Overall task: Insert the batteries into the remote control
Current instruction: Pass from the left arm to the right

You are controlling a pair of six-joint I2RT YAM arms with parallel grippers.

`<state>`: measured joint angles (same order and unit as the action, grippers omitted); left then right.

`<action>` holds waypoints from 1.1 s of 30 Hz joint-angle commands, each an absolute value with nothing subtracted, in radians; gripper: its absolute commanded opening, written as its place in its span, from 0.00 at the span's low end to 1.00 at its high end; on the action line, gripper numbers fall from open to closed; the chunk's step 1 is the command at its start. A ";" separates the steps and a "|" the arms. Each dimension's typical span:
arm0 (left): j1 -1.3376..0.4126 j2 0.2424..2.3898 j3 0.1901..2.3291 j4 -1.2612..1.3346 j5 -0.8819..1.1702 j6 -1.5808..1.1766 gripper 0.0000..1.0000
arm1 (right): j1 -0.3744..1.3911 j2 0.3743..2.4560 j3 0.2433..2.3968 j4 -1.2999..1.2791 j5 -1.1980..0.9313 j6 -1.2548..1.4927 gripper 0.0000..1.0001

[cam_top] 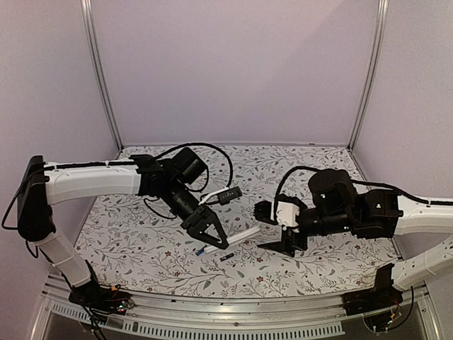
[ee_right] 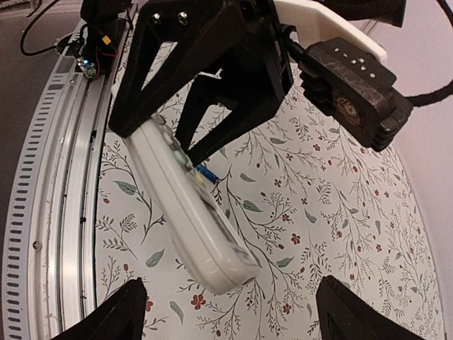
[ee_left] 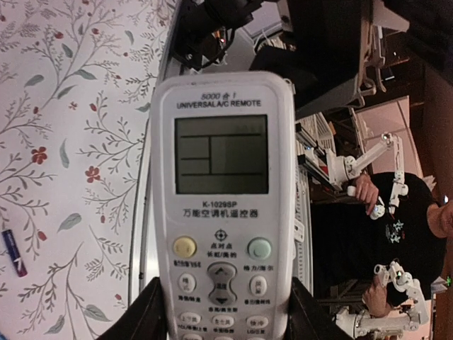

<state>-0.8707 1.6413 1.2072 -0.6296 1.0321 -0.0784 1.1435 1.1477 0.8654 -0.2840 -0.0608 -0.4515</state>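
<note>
Inside left gripper [cam_top: 216, 239], remote control [cam_top: 244, 234] clamped, blue battery [cam_top: 201, 250] nearby

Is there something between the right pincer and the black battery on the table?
The remote control stands between them. The black battery lies left of the open right pincer. The remote control, held by the left pincer, hangs across that path.

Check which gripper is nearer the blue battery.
Left. The left gripper, clamped on the remote control, sits right beside the blue battery; the right gripper is farther off, beyond the black battery.
</note>
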 commanded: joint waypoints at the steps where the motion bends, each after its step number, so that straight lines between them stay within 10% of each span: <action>1: -0.961 1.600 1.251 -0.776 1.139 0.062 0.28 | 1.227 1.127 0.911 -0.380 0.025 -0.492 0.82; 21: -0.996 1.645 1.320 -0.792 1.246 0.092 0.31 | 1.375 1.138 1.015 -0.432 -0.085 -0.491 0.49; 33: -0.997 1.693 1.357 -0.817 1.292 0.095 0.31 | 1.375 1.138 1.029 -0.410 -0.159 -0.486 0.46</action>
